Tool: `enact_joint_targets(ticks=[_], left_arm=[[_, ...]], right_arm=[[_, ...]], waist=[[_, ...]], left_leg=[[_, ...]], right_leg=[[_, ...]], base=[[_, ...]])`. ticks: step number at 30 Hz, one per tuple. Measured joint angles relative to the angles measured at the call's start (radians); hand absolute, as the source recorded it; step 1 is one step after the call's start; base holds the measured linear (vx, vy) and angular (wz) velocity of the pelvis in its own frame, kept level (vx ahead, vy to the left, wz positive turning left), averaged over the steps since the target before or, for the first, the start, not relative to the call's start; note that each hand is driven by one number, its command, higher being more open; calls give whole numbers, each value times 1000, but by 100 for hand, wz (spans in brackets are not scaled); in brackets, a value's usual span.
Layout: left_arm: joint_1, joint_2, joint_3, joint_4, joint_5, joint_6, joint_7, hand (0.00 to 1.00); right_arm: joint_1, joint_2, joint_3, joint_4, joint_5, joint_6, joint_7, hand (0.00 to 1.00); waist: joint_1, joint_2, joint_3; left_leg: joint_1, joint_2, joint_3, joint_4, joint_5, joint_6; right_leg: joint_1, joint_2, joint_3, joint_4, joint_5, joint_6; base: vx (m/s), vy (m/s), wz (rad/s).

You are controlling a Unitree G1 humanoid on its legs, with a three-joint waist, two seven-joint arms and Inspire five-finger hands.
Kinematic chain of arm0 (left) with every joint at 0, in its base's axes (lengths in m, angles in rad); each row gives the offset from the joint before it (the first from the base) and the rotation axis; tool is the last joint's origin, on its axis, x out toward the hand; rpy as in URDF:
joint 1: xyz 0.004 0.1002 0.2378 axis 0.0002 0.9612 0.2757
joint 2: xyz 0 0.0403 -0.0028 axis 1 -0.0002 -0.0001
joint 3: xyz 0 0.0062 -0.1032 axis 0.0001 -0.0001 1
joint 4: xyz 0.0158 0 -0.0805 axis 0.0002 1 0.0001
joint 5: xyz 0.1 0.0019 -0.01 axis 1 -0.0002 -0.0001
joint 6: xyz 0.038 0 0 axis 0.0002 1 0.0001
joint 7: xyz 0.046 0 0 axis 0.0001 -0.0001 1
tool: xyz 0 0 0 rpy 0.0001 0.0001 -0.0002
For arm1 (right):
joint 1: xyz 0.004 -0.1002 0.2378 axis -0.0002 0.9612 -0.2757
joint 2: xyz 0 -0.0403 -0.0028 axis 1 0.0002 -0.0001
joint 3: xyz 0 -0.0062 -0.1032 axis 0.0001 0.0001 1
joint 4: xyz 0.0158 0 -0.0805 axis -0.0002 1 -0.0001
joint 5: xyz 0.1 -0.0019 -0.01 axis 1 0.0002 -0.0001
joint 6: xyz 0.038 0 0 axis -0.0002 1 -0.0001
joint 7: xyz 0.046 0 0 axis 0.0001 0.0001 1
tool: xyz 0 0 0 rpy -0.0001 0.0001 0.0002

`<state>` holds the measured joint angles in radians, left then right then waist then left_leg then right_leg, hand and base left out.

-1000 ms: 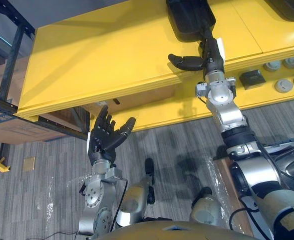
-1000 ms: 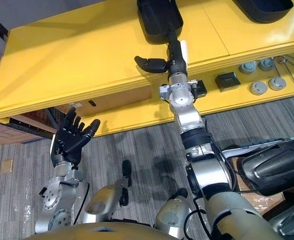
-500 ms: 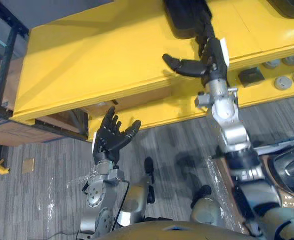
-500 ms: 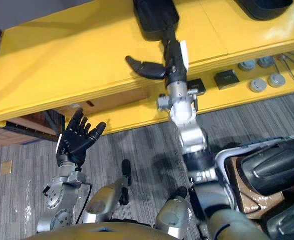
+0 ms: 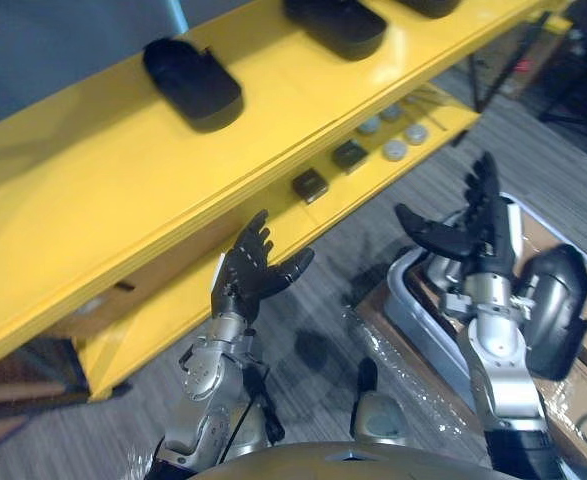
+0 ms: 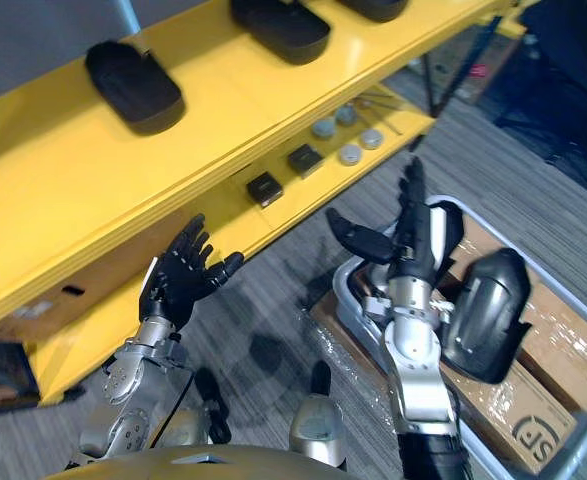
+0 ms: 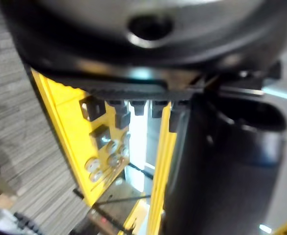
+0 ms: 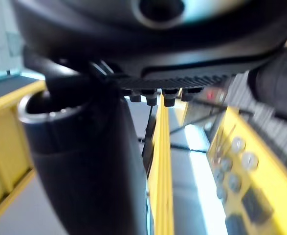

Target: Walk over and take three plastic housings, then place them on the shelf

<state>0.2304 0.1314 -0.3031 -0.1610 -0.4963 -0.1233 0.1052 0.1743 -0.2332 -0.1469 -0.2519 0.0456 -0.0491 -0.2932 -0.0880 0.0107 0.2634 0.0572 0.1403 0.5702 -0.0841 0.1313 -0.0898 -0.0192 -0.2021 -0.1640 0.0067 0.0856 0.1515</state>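
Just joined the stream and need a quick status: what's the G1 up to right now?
Neither hand holds anything. The left hand and the right hand are both raised in front of the yellow shelf with fingers spread open. Three black housings lie on the shelf's top level. What looks like a fourth housing sits in a grey bin on the floor beside the right hand, and nothing is touching it.

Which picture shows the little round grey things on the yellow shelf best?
The right eye view: all four round discs lie plain on the lower shelf. The left eye view shows them nearly as well; both wrist views see them slantwise.
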Motion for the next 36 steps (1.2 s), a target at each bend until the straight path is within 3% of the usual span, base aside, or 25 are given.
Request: enact_joint_targets(ticks=[7,10,12,13,15,18,22,24,25,27,29,30,31,32,34,35,36], left_arm=[[-1,0,3,0,27,7,-3,100],[-27,0,11,-2,33,7,-3,100],[-33,-2,36,-26,35,7,-3,100],[-21,0,67,-60,35,7,0,100],[0,0,119,-112,28,7,0,100],[1,-5,145,-138,18,1,-20,100],[4,-7,147,-137,18,-4,-21,100],[3,-8,137,-136,18,-10,-24,100],[0,-9,119,-136,19,-16,-29,100],[-2,-9,100,-135,18,-18,-46,100],[-8,-7,74,-133,18,-18,-50,100],[-9,-7,66,-131,18,-18,-50,100],[-15,-9,64,-119,19,-17,-43,100],[-32,-16,68,-93,20,-10,-22,100],[-48,-16,73,-50,21,-6,-4,100],[-41,-17,82,-27,17,-6,-3,100],[-35,-17,85,-22,16,-6,-4,100]], right_arm=[[239,117,-142,3,3,-5,-73,100],[326,172,-161,27,10,-50,-82,100],[317,160,-123,46,-1,-62,-72,100],[294,144,-79,57,-11,-81,-54,100],[230,102,-4,104,-34,-101,-26,100],[141,75,40,161,-31,-101,-23,100],[74,84,58,200,21,-101,-49,100],[80,91,62,224,24,-101,-50,100],[90,106,60,254,23,-104,-54,100],[116,136,61,270,19,-104,-61,100],[136,163,62,270,20,-122,-59,100],[144,167,70,270,20,-132,-56,100],[139,164,83,270,20,-150,-35,100],[115,155,105,270,20,-159,-11,100],[86,133,141,271,21,-163,7,100],[53,104,191,273,19,-167,12,100],[41,99,209,281,19,-173,8,100]], waist=[[-72,7,-33],[-92,13,-39],[-73,13,-44],[-41,21,-49],[-9,40,-61],[20,56,-71],[57,52,-70],[53,52,-69],[49,47,-66],[40,37,-55],[31,23,-37],[33,11,-31],[42,-4,-23],[57,12,-13],[56,-1,-17],[57,10,-12],[59,16,-12]], left_leg=[[76,43,121,1,-30,-39],[85,56,143,53,-75,-42],[23,36,-33,168,-188,-46],[-32,4,-195,252,-267,-25],[-75,-12,-318,363,-337,-6],[-100,-8,-324,421,-368,5],[-125,-15,-342,461,-388,19],[-137,-15,-359,495,-406,24],[-147,-18,-366,532,-424,30],[-147,-26,-385,583,-449,42],[-121,-28,-361,613,-471,53],[-103,-27,-330,628,-482,60],[-80,-21,-278,638,-494,76],[-71,13,-204,622,-484,93],[-65,13,-156,585,-462,116],[-67,29,-129,538,-423,122],[-70,39,-122,525,-409,121]], right_leg=[[1,56,108,-29,9,0],[0,67,151,-36,9,2],[-28,72,203,-36,23,-14],[-48,84,248,-40,30,-17],[-60,105,286,-44,46,-32],[-63,106,291,-44,58,-23],[-67,97,283,-30,55,-21],[-87,97,278,30,19,-16],[-126,97,284,133,-28,-12],[-169,98,303,252,-65,-12],[-170,97,313,297,-65,-11],[-166,95,312,300,-58,-2],[-165,89,276,267,-15,-1],[-157,78,210,217,40,-19],[-185,36,78,370,-37,-87],[-193,6,14,501,-110,-114],[-187,-8,-5,540,-132,-119]], base=[[18,-38,-58],[-20,-30,-47],[-70,-3,-81],[-78,51,-115],[-50,68,-90],[-10,68,-12],[-27,84,13],[-17,89,14],[-20,91,5],[-64,126,-16],[-117,148,-45],[-208,146,-92],[-341,132,-143],[-349,72,-136],[-336,47,-93],[-269,35,-67],[-179,-5,-61]])
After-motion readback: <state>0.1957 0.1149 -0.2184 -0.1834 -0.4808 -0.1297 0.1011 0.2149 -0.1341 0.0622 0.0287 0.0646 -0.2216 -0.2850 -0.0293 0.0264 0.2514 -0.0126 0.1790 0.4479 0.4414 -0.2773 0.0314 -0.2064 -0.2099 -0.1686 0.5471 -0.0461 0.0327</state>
